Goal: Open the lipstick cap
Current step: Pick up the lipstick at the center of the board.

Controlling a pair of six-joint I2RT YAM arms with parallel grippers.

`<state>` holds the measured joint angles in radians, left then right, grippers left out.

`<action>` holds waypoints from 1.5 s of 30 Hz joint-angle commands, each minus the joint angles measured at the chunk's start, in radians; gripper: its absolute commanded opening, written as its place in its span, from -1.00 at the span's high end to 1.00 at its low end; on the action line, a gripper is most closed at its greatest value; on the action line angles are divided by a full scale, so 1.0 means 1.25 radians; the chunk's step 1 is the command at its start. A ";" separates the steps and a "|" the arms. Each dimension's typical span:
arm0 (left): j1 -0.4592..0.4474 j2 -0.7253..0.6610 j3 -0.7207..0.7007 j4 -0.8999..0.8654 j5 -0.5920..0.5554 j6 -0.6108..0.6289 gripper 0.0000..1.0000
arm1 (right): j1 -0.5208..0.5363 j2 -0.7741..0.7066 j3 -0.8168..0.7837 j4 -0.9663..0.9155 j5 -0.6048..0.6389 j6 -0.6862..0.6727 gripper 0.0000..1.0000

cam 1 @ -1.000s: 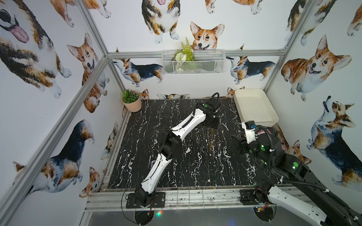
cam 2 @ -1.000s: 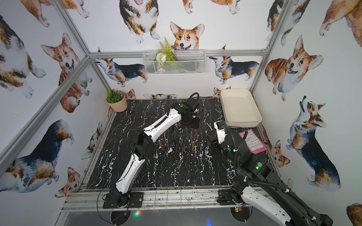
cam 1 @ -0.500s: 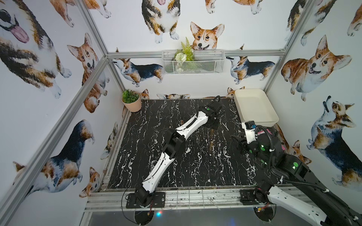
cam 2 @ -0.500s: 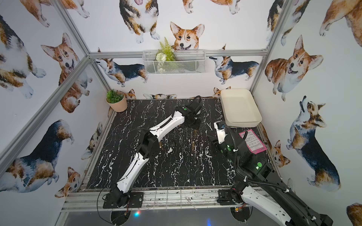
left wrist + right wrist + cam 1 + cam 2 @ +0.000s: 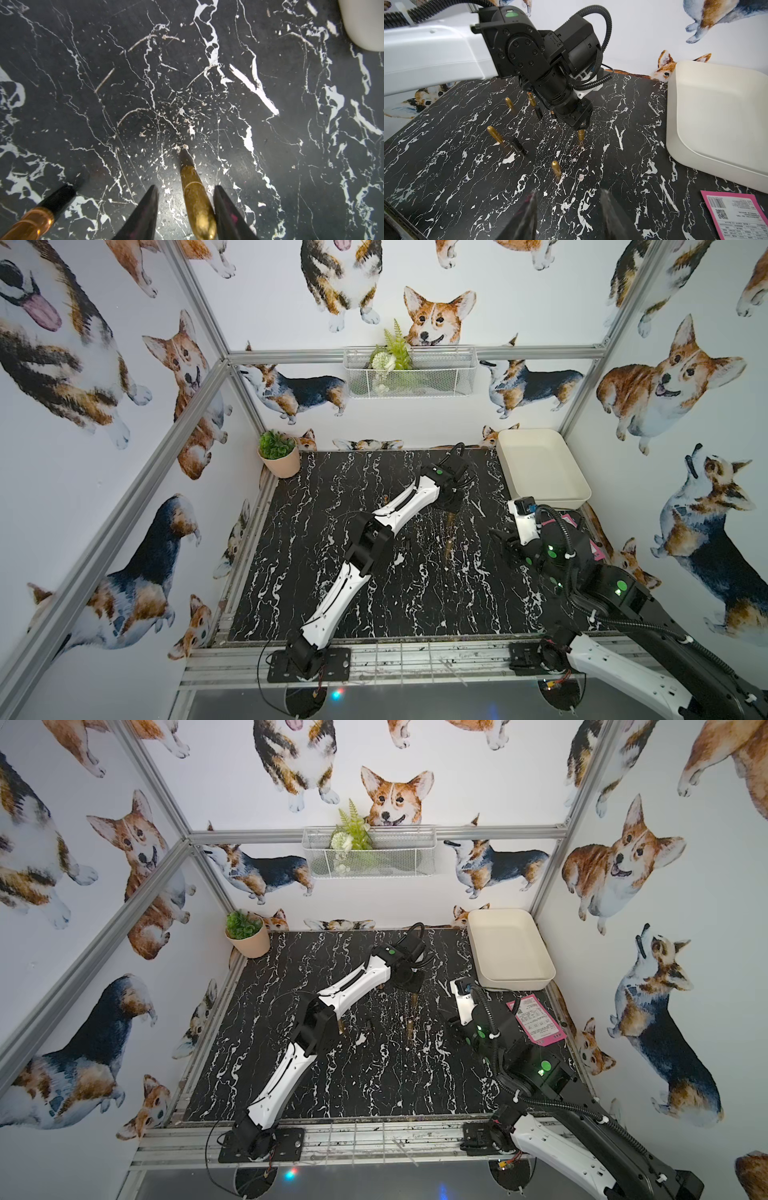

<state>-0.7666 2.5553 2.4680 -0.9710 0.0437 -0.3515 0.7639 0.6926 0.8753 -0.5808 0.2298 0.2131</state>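
The lipstick is seen standing upright on the black marble table, right of centre, with the left gripper poised over it and pointing down. It is flanked by both jaws: one appears to touch its gold side, while a clear gap is left at the other, so the jaws are set narrow around it but not clamped. The right gripper is held low near the table's right edge, half parted and empty. A second lipstick is found just beside the left gripper, and a third lipstick between the two grippers. The white tray is set in the far right corner, with bare marble shown between it and the lipstick.
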 commanded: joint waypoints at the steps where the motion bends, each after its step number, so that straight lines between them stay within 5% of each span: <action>1: -0.001 0.000 0.000 0.003 0.005 -0.006 0.13 | -0.001 -0.002 0.002 0.013 -0.005 0.003 -0.03; 17: -0.001 0.005 0.001 -0.001 0.015 -0.005 0.36 | 0.000 -0.012 -0.003 0.025 -0.007 -0.002 -0.03; 26: 0.000 0.006 0.000 -0.009 0.031 -0.006 0.67 | 0.000 -0.024 -0.011 0.033 -0.005 0.002 -0.03; 45: 0.027 -0.172 0.027 -0.132 0.106 0.015 0.69 | -0.001 0.025 0.019 0.009 -0.033 -0.048 -0.04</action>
<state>-0.7311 2.3974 2.4889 -1.0672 0.1352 -0.3458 0.7639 0.6987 0.8799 -0.5793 0.2211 0.1818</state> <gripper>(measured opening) 0.198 0.523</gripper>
